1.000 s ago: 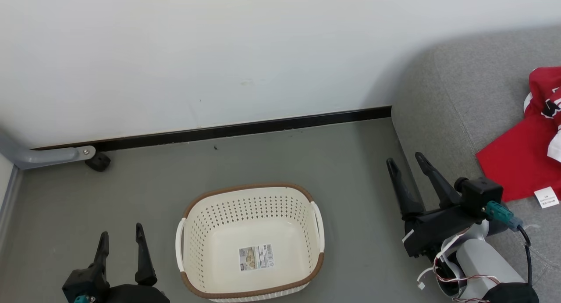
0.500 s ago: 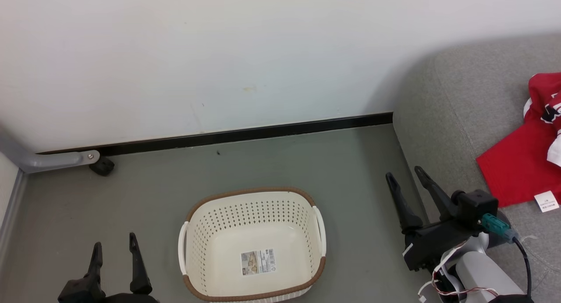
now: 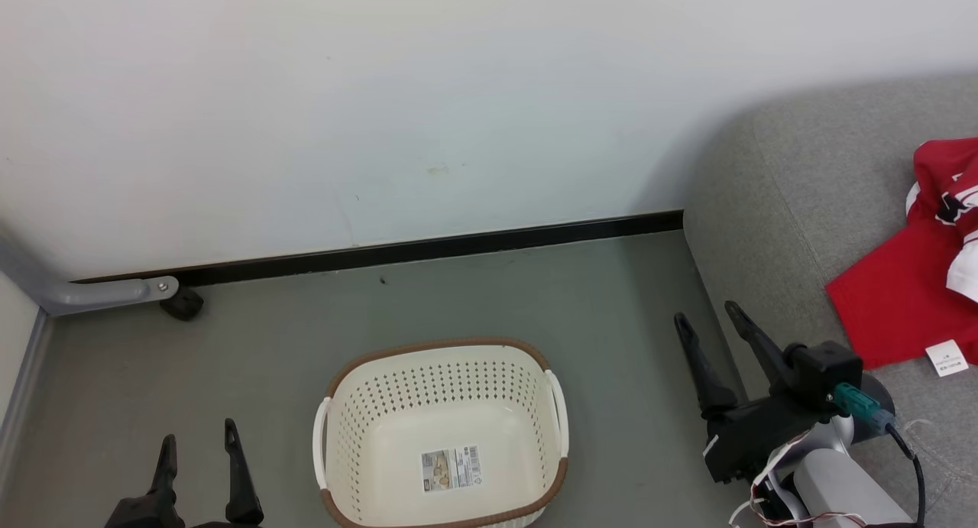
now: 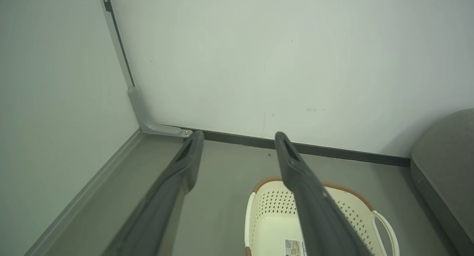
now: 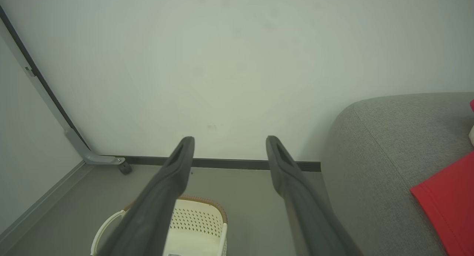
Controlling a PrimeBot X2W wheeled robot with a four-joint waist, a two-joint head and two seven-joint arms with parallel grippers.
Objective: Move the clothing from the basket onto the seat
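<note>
The left tool [image 3: 198,435] is seen released, its two dark fingers spread and closed on nothing, well above the floor [image 3: 497,299] to the left of the basket [image 3: 439,345]. The right tool [image 3: 704,314] is likewise spread wide with nothing gripped, and is placed between the basket and the edge of the seat [image 3: 772,207]. Inside the cream basket a label sticker [image 3: 451,468] is seen on the bare bottom; its print cannot be read. The clothing [image 3: 901,299] is laid on the grey seat, red with white panels, and a small white tag [image 3: 947,357] is shown at its hem. Dark block lettering is partly visible but not legible. The grey floor is bounded by a pale wall [image 3: 382,92] with a black skirting [image 3: 458,245], and a grey metal bracket [image 3: 99,291] is fixed at the corner
</note>
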